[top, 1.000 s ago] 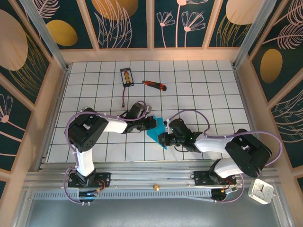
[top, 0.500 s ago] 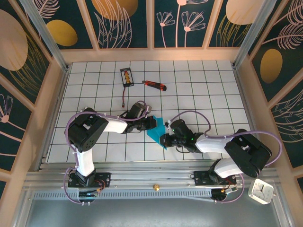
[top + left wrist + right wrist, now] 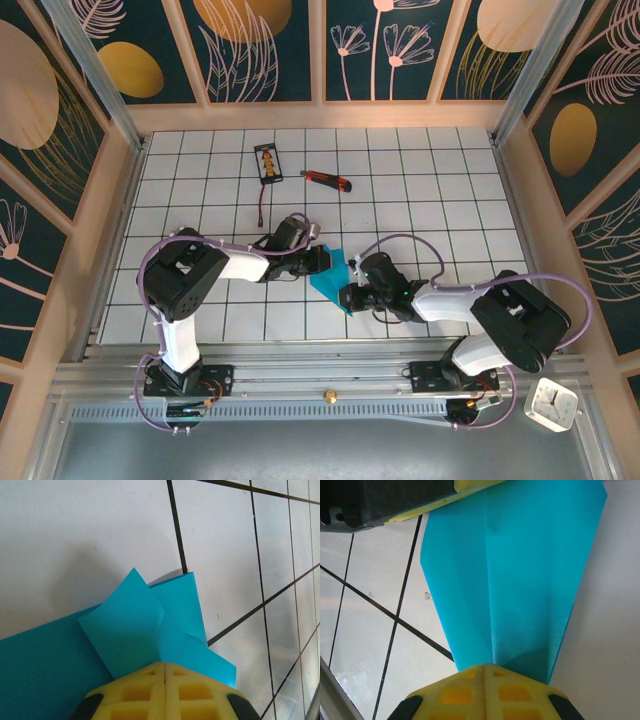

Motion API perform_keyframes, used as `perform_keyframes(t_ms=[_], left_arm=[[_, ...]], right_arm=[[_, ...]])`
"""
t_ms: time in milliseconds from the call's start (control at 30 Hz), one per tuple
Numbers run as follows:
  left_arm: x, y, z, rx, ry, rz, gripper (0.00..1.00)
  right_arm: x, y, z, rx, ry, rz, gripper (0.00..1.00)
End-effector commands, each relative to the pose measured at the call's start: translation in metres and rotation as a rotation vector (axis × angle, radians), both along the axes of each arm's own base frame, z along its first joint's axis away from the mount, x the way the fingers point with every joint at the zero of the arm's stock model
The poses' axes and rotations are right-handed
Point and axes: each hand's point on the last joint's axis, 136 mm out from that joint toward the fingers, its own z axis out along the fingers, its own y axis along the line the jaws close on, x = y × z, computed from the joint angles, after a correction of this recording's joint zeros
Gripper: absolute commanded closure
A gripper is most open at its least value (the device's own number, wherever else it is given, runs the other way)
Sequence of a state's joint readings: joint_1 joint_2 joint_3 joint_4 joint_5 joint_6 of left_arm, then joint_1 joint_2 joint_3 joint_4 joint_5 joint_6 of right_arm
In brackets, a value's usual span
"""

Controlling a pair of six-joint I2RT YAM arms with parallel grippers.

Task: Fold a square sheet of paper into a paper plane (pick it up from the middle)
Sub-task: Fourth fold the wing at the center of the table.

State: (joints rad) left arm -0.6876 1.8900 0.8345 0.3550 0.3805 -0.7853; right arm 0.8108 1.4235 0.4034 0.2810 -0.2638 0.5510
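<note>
The square sheet of paper (image 3: 331, 279) is cyan-blue and folded into a tapered angular shape with a centre crease. It lies on the gridded table between my two grippers. My left gripper (image 3: 322, 259) is at its far left corner, shut on the paper (image 3: 135, 625), where a folded flap rises into the yellow jaws (image 3: 165, 664). My right gripper (image 3: 346, 296) is at the near end, shut on the paper (image 3: 520, 570) where the crease runs into its jaw seam (image 3: 485, 666). The left gripper's finger (image 3: 470, 486) shows at the paper's far edge.
A red-and-black utility knife (image 3: 326, 180) lies at the back of the table. A black packet (image 3: 267, 163) with a thin cord sits to its left. Wooden walls enclose the table. A small white clock (image 3: 551, 403) sits off the table at the near right.
The right gripper's jaws have drawn together on the near end of the paper. The paper and the left arm have hardly moved.
</note>
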Motion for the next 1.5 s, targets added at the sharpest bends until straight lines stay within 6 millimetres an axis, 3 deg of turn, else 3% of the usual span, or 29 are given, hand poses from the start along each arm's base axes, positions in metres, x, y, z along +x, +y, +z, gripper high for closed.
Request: perform_keyframes(t_ms=[0, 267, 567, 1167, 1300, 1467], left_arm=[[-0.014, 0.026, -0.041, 0.151, 0.078, 0.023, 1.0], [-0.013, 0.026, -0.041, 0.157, 0.078, 0.021, 1.0], [-0.012, 0.03, -0.044, 0.182, 0.074, 0.03, 1.0], [-0.01, 0.031, -0.048, 0.208, 0.074, 0.027, 1.0], [-0.009, 0.03, -0.048, 0.209, 0.075, 0.022, 1.0], [-0.009, 0.03, -0.048, 0.211, 0.076, 0.023, 1.0]], right_arm=[[-0.001, -0.003, -0.006, -0.027, 0.011, 0.016, 0.92], [-0.008, -0.01, -0.015, -0.053, 0.044, 0.014, 0.93], [-0.04, -0.022, -0.033, -0.107, 0.138, 0.018, 0.94], [-0.072, -0.048, -0.042, -0.174, 0.198, 0.001, 0.95], [-0.063, -0.042, -0.027, -0.16, 0.152, 0.006, 0.95], [-0.034, -0.017, 0.016, -0.076, 0.044, 0.012, 0.96]])
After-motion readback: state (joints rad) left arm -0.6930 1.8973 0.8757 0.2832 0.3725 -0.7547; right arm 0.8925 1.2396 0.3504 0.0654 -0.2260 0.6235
